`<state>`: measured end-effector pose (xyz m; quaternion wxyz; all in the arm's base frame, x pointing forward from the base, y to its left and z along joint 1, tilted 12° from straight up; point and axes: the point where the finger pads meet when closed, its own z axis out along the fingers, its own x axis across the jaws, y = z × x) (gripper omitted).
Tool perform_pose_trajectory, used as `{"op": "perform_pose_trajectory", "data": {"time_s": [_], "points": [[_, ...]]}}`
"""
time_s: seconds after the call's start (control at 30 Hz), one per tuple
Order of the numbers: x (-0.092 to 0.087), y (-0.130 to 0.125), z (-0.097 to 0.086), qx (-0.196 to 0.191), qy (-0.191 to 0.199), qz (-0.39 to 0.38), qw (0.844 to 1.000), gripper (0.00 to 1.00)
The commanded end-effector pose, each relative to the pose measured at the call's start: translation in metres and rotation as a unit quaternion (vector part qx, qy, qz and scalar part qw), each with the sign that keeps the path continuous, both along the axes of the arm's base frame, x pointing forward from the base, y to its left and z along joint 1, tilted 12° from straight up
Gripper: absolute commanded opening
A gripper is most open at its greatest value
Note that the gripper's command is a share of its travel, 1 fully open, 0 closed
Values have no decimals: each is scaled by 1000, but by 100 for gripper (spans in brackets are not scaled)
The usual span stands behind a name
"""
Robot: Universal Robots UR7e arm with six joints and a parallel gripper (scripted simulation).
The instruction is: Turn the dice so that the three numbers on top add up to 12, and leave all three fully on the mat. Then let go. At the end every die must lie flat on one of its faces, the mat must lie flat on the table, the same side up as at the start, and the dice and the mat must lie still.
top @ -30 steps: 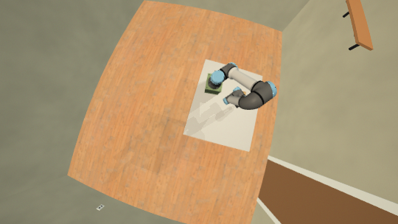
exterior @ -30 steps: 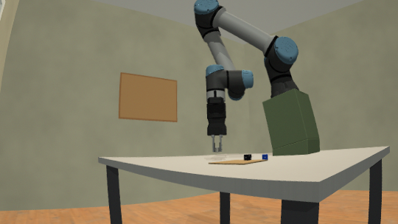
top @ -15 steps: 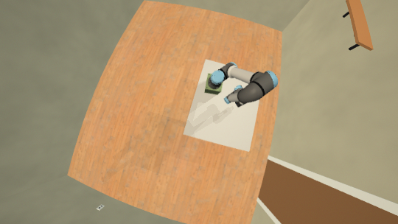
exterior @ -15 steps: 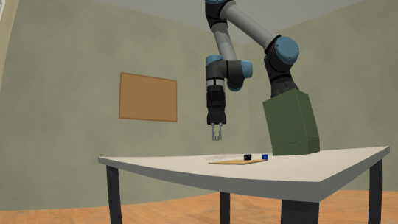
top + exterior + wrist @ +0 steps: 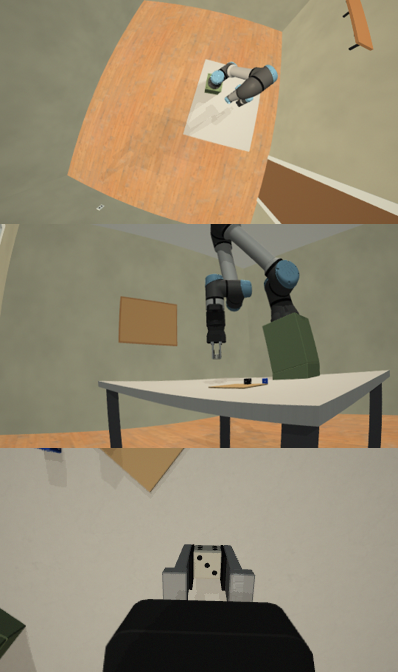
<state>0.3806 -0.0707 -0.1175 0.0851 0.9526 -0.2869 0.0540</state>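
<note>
My gripper is shut on a white die with black pips; the face toward the wrist camera shows three. In the exterior view the gripper hangs well above the table, in line with the mat's left end. The tan mat lies flat on the table; one corner shows in the wrist view. A black die sits on the mat. A blue die lies at the mat's right end; I cannot tell if it is fully on it. A blue corner shows in the wrist view.
The arm's green base block stands at the back right of the table, and its corner shows in the wrist view. In the top view the arm covers the mat and dice.
</note>
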Motion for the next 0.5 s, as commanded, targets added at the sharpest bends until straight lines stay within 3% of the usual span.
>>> {"op": "perform_pose_trajectory", "data": {"time_s": [0.0,0.47], "points": [[0,0,1,0,0,0,1000,40],[2,5,0,1,-2,-11,1000,40]]}}
